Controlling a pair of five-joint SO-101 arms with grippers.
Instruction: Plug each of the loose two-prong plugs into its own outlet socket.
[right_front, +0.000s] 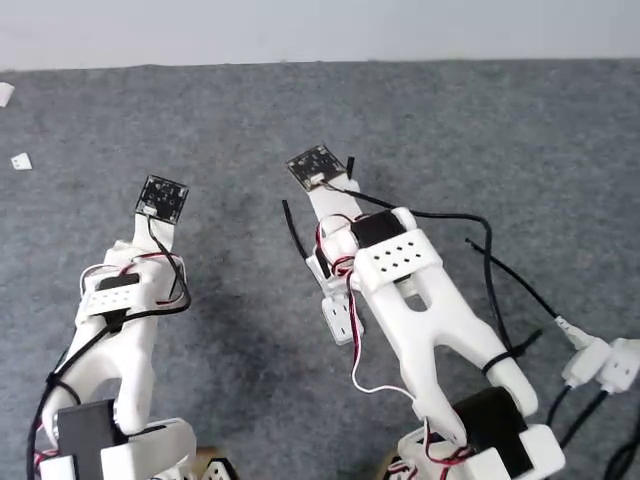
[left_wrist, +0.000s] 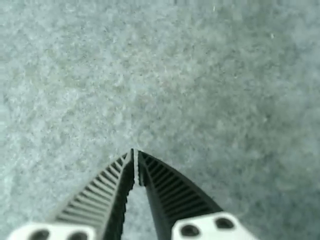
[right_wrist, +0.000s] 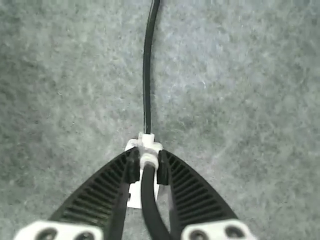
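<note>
High view: white connectors (right_front: 598, 362) lie on the grey mat (right_front: 450, 130) beside the right arm's base. Right wrist view: right gripper (right_wrist: 147, 156) is clamped on a white plug (right_wrist: 145, 141), long axis in line with the fingers, black cable (right_wrist: 148, 65) running back toward the camera. Left gripper (left_wrist: 135, 153) is fully closed, holding nothing, over mat.
</note>
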